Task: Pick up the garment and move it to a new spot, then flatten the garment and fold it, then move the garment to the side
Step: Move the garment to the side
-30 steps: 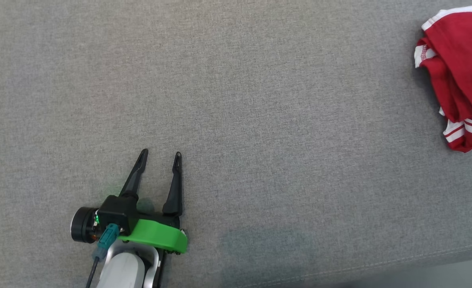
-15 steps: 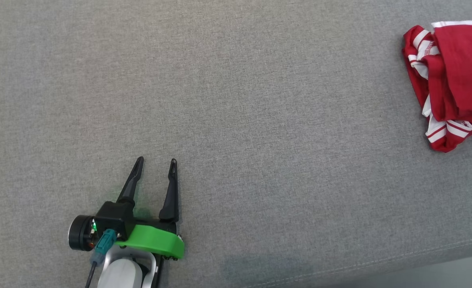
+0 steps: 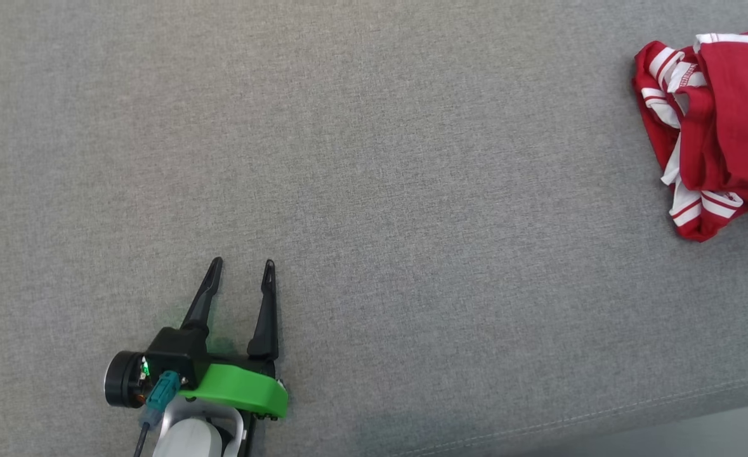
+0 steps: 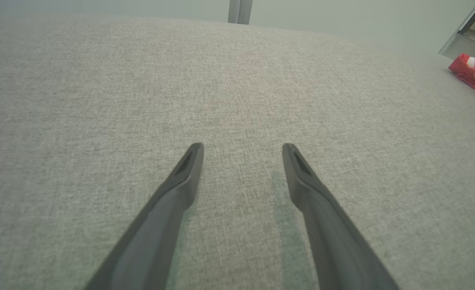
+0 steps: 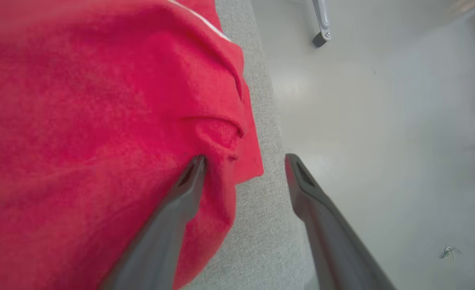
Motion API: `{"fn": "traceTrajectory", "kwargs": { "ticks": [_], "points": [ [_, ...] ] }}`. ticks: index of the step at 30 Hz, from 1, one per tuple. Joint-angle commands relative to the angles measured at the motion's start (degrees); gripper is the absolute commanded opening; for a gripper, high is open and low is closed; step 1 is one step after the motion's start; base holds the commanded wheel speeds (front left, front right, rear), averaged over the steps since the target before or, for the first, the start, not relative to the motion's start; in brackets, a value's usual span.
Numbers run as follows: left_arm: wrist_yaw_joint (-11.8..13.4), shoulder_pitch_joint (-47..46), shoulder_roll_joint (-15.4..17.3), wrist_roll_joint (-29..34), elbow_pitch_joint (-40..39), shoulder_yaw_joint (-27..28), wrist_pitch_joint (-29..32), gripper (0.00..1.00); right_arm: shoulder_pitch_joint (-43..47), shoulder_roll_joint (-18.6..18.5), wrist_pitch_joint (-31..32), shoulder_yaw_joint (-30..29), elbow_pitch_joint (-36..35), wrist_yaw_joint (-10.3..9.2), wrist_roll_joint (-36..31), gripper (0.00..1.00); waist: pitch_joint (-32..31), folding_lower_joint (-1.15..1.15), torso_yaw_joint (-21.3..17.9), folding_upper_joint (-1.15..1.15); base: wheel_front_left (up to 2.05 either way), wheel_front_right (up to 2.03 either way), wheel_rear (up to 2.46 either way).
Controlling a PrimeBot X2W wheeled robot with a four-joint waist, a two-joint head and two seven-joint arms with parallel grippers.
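Jaws gape wide on both arms, holding nothing. One right finger [image 5: 173, 217] pokes into the red garment [image 5: 100, 121], which is bunched at the edge of the grey worktop [image 5: 261, 233]. If the cloth snags on it, the garment could slide onto the floor [image 5: 382, 121].

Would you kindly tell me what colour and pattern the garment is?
The garment is red with white stripes, clearest in the head view.

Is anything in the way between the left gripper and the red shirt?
Nothing visible is. Flat grey fabric runs from the left gripper across to the shirt at the far right.
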Motion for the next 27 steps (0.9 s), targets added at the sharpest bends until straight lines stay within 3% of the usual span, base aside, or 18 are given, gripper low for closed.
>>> {"fn": "traceTrajectory", "kwargs": {
  "ticks": [1, 7, 13, 17, 23, 27],
  "points": [
    [0.18, 0.31, 0.25, -0.53, -0.06, 0.04, 0.05, 1.00, 0.43, -0.48, -0.62, -0.08, 0.76, -0.07, -0.93, 1.00, -0.77, 0.00, -0.24, 0.03, 0.00, 0.00, 0.00],
    [0.53, 2.01, 0.25, -1.44, -0.05, -0.09, 0.05, 1.00, 0.10, 0.41, -5.02, -2.10, 1.69, -0.07, -2.10, 1.00, -4.48, 0.00, -0.50, 0.03, 0.00, 0.00, 0.00],
    [0.81, 5.28, 0.24, -2.21, -0.89, 0.77, 0.05, 1.00, 2.39, 1.87, -14.58, -5.66, -3.61, -0.08, -2.48, 1.00, -9.68, 0.00, 0.02, 0.03, 0.00, 0.00, 0.00],
    [1.02, 8.54, 0.23, -2.59, -2.17, 2.86, 0.04, 1.00, 8.27, 4.20, -22.30, -7.89, -11.52, -0.08, -3.90, 1.00, -13.48, 0.00, 1.16, 0.03, 0.00, 0.00, 0.00],
    [0.67, 12.47, 0.21, -1.10, -3.62, 7.58, 0.05, 1.00, 24.86, 11.51, -29.22, -14.65, -24.54, -0.08, -8.92, 1.00, -17.67, 0.00, 4.37, 0.03, 0.00, 0.00, 0.00],
    [0.27, 13.16, 0.22, -1.03, -3.86, 10.03, 0.04, 1.00, 35.01, 18.79, -30.46, -20.28, -30.96, -0.10, -14.52, 1.00, -19.19, 0.00, 6.76, 0.03, 0.00, 0.00, 0.00]
  ]
}}
